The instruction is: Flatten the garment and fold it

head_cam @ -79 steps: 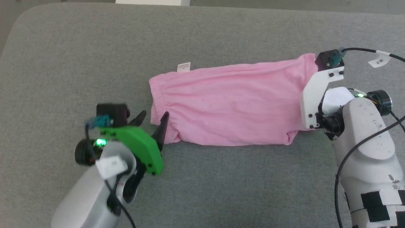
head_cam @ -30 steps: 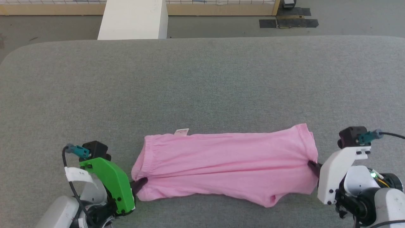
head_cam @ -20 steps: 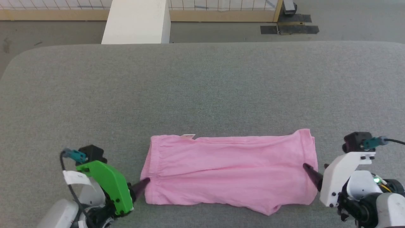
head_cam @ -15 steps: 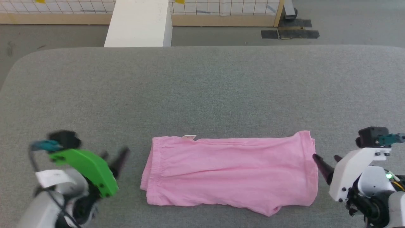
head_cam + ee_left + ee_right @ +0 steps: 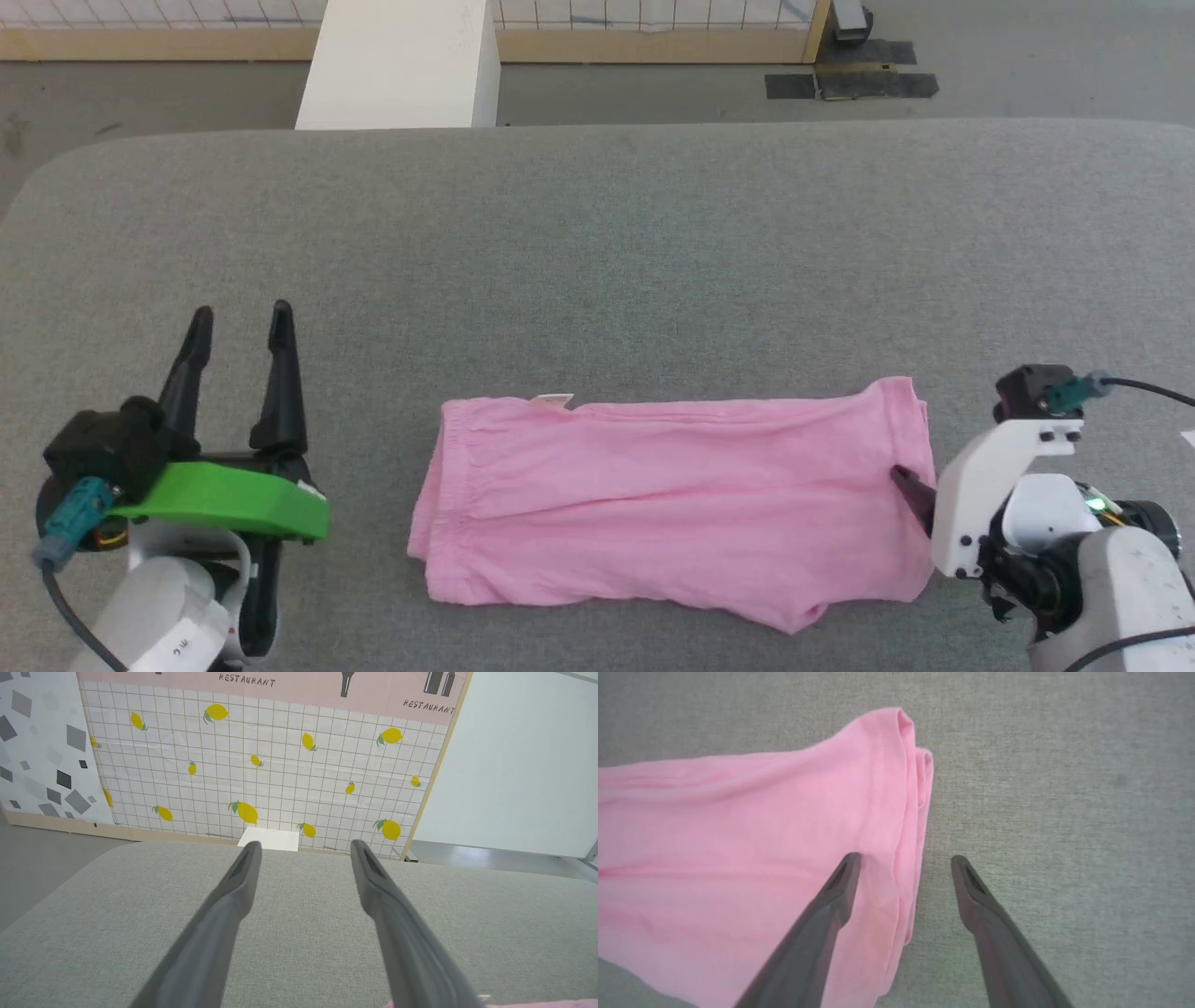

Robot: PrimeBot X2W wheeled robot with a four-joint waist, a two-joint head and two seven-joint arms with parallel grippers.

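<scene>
Currently I see my left gripper [image 5: 241, 313] with its fingers [image 5: 224, 924] spread wide, holding nothing and pointing toward 12 o'clock over the grey padded surface [image 5: 597, 233]. The garment [image 5: 672, 495] lies flat, well apart from those tips, at roughly their 4 o'clock. My right gripper [image 5: 905, 857] is spread too, gripping nothing. One finger hangs over the hem at the cloth's 3 o'clock end, the other over bare grey. Whether it touches the cloth I cannot tell.
</scene>
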